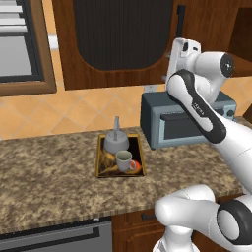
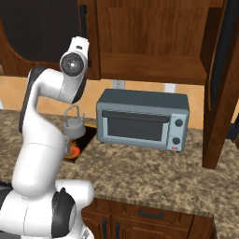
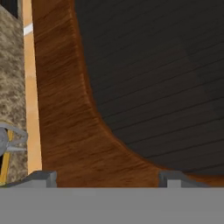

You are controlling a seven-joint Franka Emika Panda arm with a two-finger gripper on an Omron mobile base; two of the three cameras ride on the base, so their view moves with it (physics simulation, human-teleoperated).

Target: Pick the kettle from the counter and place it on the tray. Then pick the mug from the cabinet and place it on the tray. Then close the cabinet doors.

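The grey kettle (image 1: 116,141) (image 2: 73,124) and the pale mug (image 1: 124,160) both stand on the patterned tray (image 1: 101,170) on the granite counter (image 1: 44,177). The kettle's edge (image 3: 6,142) also shows at the left of the hand view. My gripper (image 3: 107,178) is raised in front of the left cabinet door (image 1: 123,34) (image 2: 42,28), close to its wooden frame and ribbed panel (image 3: 166,78). Its fingertips (image 3: 43,177) stand wide apart, open, with nothing between them. The right cabinet door (image 2: 219,84) swings out into the room, baring the cabinet shelf (image 2: 151,67).
A blue-grey toaster oven (image 1: 172,123) (image 2: 142,119) stands on the counter right of the tray, below the cabinet. The left door's black bar handle (image 1: 181,19) rises just above my hand. A framed window with blinds is at the upper left.
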